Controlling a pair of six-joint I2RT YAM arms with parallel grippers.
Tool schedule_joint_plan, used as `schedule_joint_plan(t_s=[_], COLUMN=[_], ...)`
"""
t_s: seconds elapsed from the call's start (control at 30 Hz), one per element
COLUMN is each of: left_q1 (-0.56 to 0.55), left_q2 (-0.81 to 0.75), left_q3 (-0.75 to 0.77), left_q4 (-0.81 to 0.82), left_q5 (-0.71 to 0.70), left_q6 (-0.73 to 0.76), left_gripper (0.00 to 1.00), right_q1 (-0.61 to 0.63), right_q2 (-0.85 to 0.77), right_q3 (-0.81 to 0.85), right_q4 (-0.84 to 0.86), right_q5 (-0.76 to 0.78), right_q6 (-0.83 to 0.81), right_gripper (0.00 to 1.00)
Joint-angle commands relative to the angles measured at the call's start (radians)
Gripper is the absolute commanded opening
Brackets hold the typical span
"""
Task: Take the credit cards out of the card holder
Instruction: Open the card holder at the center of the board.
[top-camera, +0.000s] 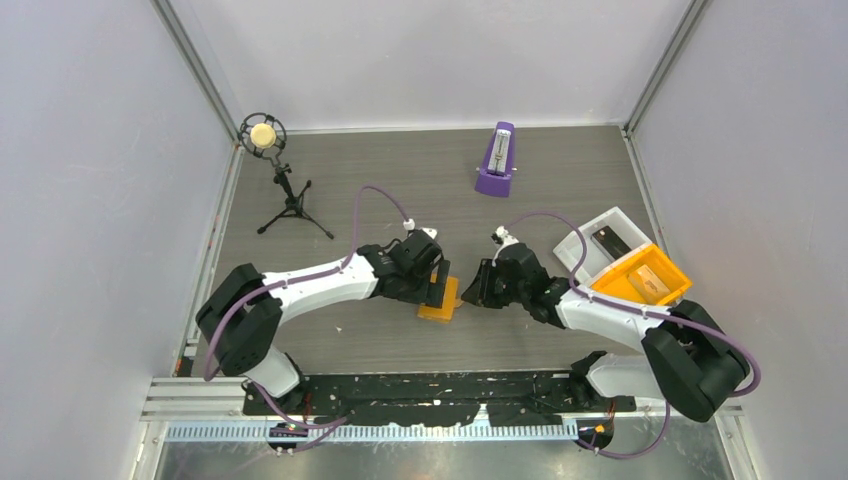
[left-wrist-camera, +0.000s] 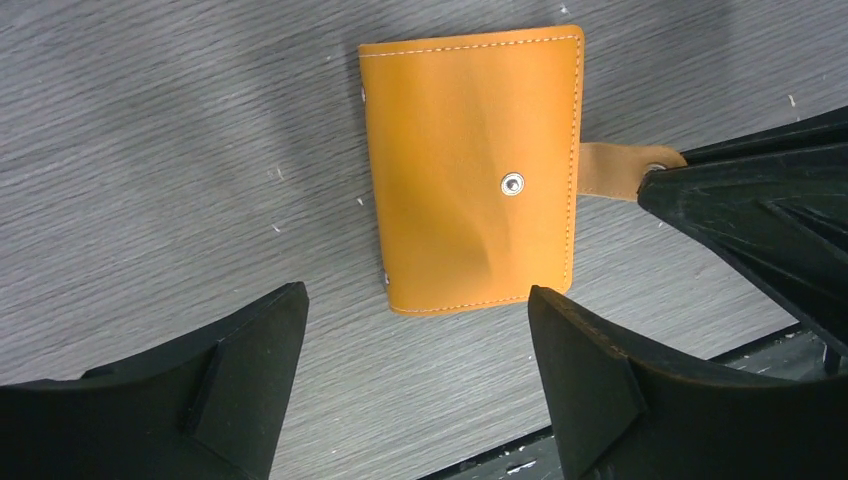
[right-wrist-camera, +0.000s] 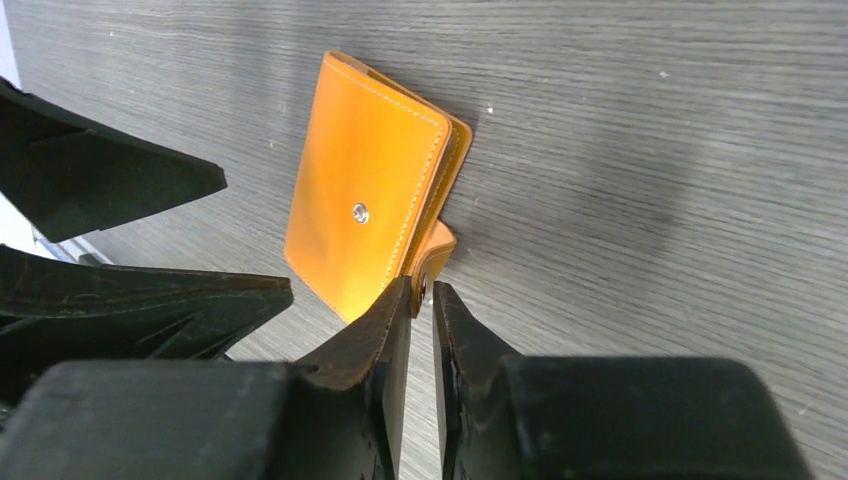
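The orange card holder (top-camera: 438, 300) (left-wrist-camera: 470, 170) (right-wrist-camera: 365, 215) lies folded on the grey table, snap stud up. No credit cards show in it. Its strap (left-wrist-camera: 610, 170) (right-wrist-camera: 440, 245) sticks out to the right, unsnapped. My left gripper (top-camera: 436, 284) (left-wrist-camera: 415, 295) hangs open just above the holder, its fingers wide on either side and touching nothing. My right gripper (top-camera: 472, 290) (right-wrist-camera: 422, 288) has the strap's end between its tips. Its jaws stand a narrow slit apart, with a sliver of gap beside the strap.
A white bin (top-camera: 583, 243) holding a flat black card-like thing (top-camera: 608, 243) and an orange bin (top-camera: 675, 270) with a pale flat thing (top-camera: 652, 281) stand at the right. A purple metronome (top-camera: 496, 160) is at the back, a microphone on a tripod (top-camera: 290, 200) at back left.
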Motion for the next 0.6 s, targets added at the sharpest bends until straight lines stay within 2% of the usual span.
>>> schedule_joint_plan(t_s=[0.0, 0.1, 0.37, 0.57], left_q1=[-0.004, -0.004, -0.004, -0.004], left_q2=[-0.013, -0.022, -0.017, -0.033], left_q3=[0.008, -0.018, -0.076, -0.140], left_q4=[0.002, 0.044, 0.136, 0.250], left_q5=[-0.021, 0.025, 0.145, 0.217], left_q6=[-0.015, -0.023, -0.074, -0.117], left_gripper=[0.82, 0.77, 0.68, 0.65], right_q1=[0.004, 0.004, 0.020, 0.044], right_q2=[-0.051, -0.069, -0.220, -0.229], right_q3=[0.021, 0.042, 0.093, 0.105], right_q4=[-0.041, -0.089, -0.174, -0.086], right_q5=[0.064, 0.079, 0.119, 0.126], right_q6=[-0.009, 0.013, 0.092, 0.118], right_gripper=[0.29, 0.39, 0.39, 0.37])
